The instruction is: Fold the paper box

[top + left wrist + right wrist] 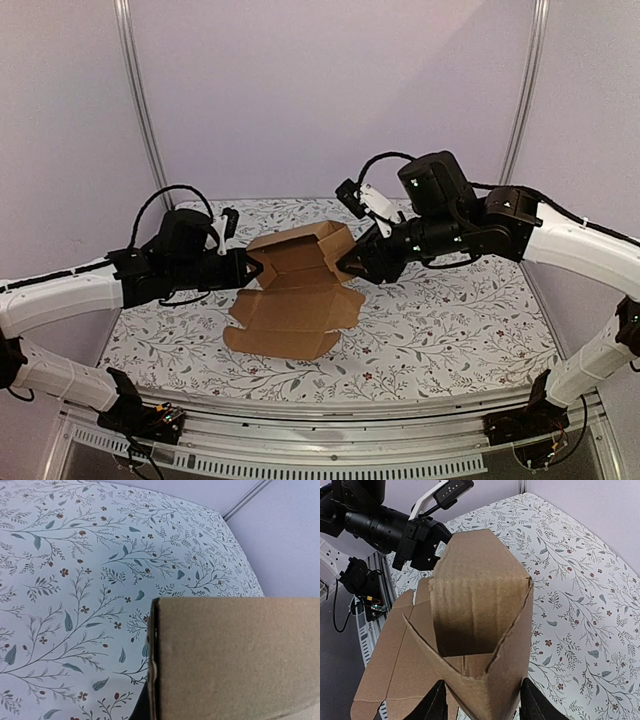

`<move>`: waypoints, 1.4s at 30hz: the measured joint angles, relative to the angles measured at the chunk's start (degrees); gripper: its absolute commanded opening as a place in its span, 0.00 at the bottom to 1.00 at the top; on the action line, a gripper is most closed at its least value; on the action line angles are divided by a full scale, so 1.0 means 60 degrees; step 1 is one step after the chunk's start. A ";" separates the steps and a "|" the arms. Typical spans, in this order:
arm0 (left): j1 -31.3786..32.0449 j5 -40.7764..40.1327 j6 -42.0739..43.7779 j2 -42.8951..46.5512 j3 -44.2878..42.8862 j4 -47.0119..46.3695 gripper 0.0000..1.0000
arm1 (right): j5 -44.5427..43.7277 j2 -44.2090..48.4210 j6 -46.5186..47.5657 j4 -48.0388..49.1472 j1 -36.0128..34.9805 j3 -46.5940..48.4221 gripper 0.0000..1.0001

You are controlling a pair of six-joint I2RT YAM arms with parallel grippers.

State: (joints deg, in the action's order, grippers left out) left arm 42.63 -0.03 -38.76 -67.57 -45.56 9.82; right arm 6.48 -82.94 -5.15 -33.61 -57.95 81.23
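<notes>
The plain brown cardboard paper box (295, 300) lies half folded on the flowery worktop (450, 320), the right hand (479, 700) part open around its raised right end and the left hand (250, 268) at its left wall, though I cannot tell that hand's grip, and it looks light and bendy, so hold it near the folds.

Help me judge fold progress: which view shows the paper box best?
Top external: the whole paper box shows, flat flaps near, raised walls far, between the left gripper and right gripper. Left wrist shows only one brown panel's edge; right wrist shows the raised end close up between its fingers, most of the rest behind.
</notes>
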 measured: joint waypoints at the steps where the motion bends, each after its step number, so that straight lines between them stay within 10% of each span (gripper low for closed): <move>1: 0.0000 -0.0087 -0.0025 -0.0022 -0.0047 0.0095 0.00 | -0.0135 -0.0047 -0.0036 0.0033 -0.0047 0.0000 0.48; 42: -0.0004 -0.1333 -0.0765 -0.0692 -0.0652 0.1745 0.00 | -0.4881 -0.2200 -0.2189 0.1548 -0.1191 0.0157 0.37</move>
State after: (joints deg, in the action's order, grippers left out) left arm 42.61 -8.03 -43.35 -71.72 -49.47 20.29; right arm -22.81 -96.14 -18.28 -24.32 -65.10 82.17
